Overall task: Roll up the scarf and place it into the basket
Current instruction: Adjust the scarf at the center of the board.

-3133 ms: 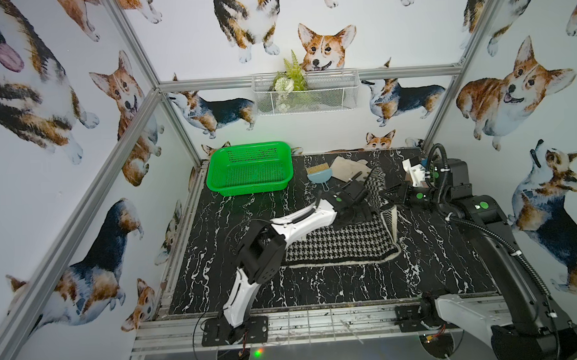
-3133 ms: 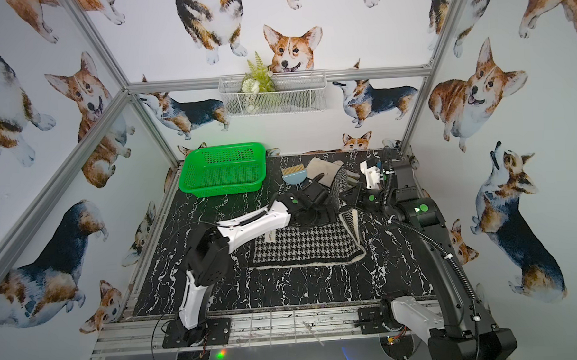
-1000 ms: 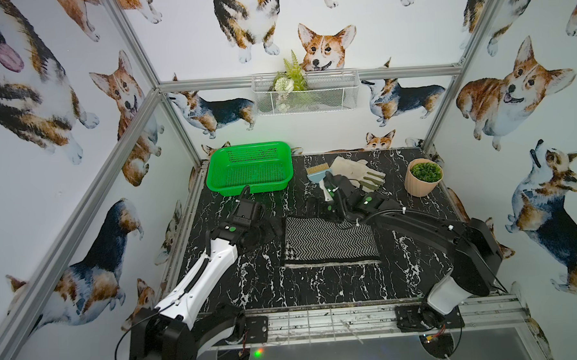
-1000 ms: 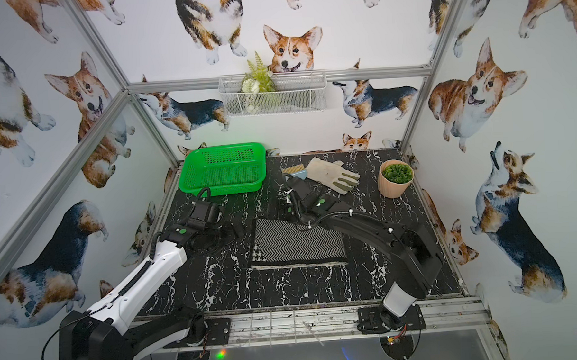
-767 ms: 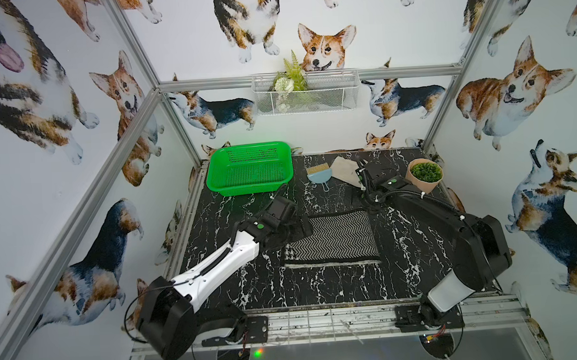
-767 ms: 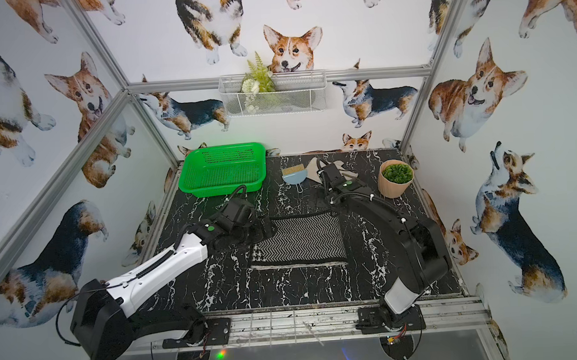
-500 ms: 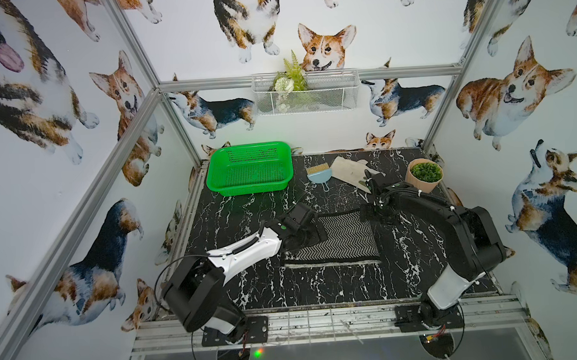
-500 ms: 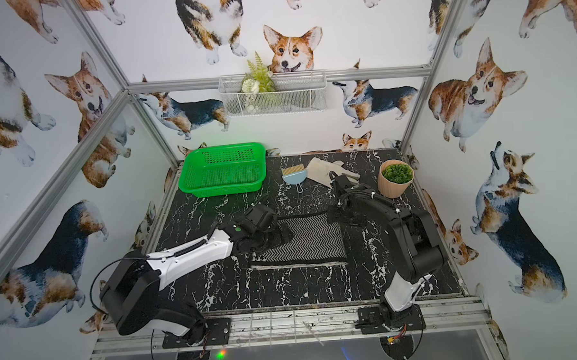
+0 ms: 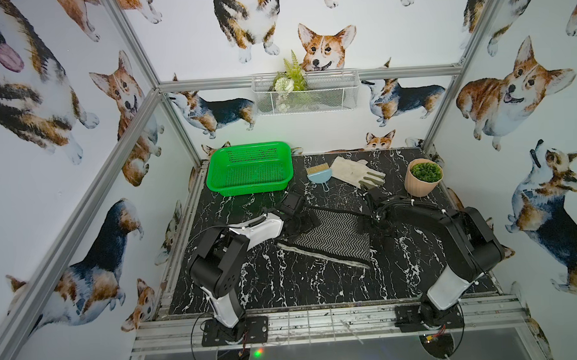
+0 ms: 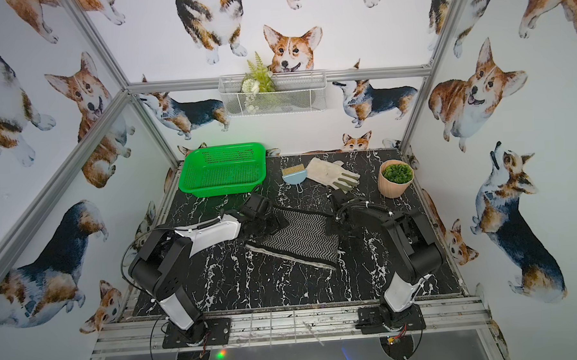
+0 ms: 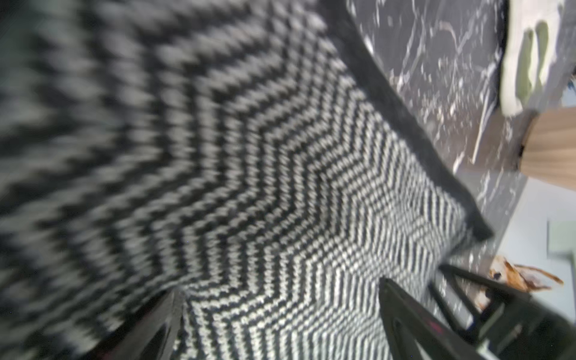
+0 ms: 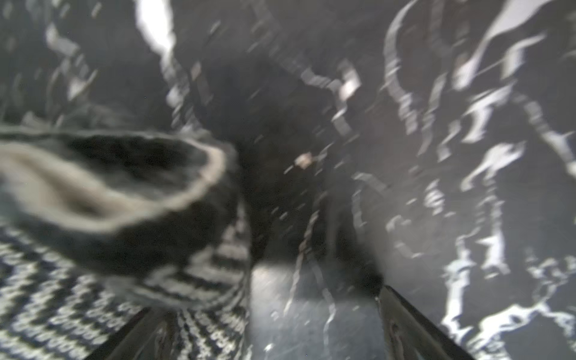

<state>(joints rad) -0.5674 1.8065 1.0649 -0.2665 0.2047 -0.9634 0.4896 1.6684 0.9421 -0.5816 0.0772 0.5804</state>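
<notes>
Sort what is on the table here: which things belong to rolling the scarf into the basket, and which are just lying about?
Belongs to the job:
scarf, folded, herringbone face up
green basket

Just lying about:
glove
small blue brush
potted plant
white wire basket on the back wall

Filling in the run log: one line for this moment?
scarf: flat on table, unrolled | basket: empty | left gripper: open, at scarf's end | right gripper: open, at opposite end

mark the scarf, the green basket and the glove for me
scarf [image 9: 333, 234]: a top view, on the zigzag face.
green basket [image 9: 245, 148]: a top view, on the far rim.
glove [image 10: 323, 172]: a top view, on the cream palm.
</notes>
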